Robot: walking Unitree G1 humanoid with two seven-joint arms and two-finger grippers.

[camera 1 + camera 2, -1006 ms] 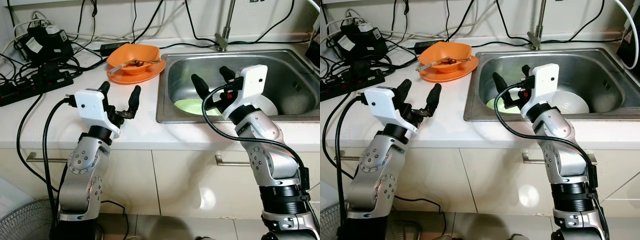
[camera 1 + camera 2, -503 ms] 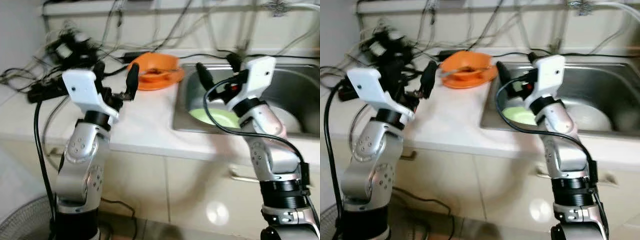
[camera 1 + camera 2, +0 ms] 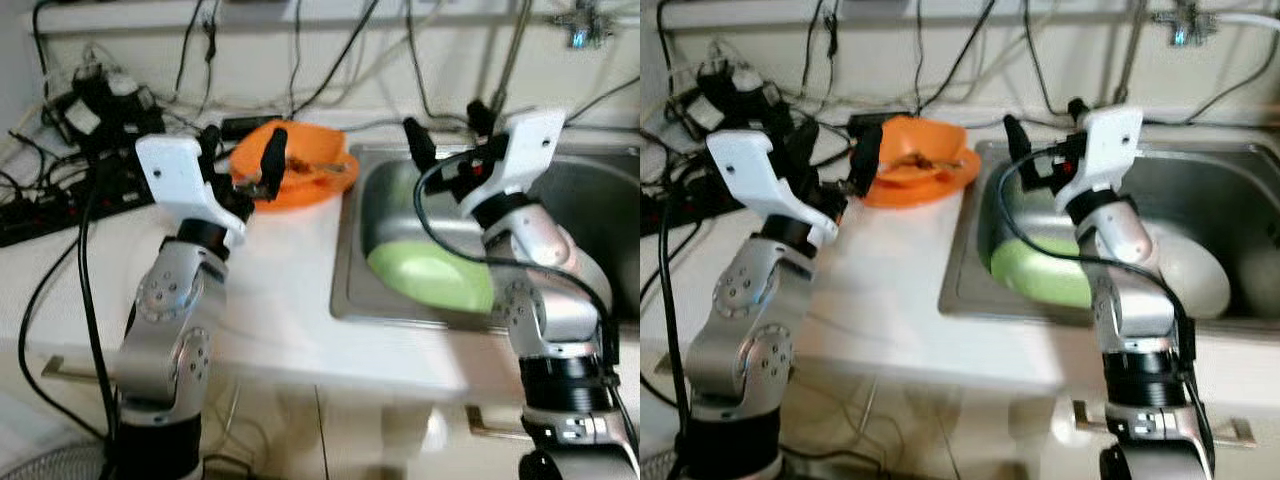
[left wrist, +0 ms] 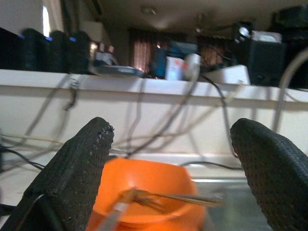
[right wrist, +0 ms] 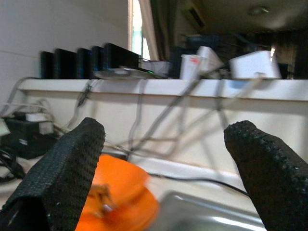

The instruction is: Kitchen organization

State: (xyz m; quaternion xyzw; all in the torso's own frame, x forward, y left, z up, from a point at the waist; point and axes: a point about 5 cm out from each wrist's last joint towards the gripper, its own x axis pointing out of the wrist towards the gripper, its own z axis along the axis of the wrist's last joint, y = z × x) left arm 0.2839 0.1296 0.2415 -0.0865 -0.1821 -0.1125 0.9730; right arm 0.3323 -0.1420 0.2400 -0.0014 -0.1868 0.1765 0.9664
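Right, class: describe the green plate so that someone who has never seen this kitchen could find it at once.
Start at the steel sink set into the white counter. Inside its basin lie two plates; the green plate is the one nearer the counter and the orange bowl. Its pale lime colour sets it apart from the white plate beside it.

An orange bowl point(image 3: 300, 160) on an orange plate point(image 3: 310, 187) sits on the white counter point(image 3: 270, 290), just left of the steel sink point(image 3: 350, 290). A light green plate point(image 3: 430, 280) lies inside the sink, and a tangle of black cables and adapters point(image 3: 90, 110) lies on the counter farther left of it.
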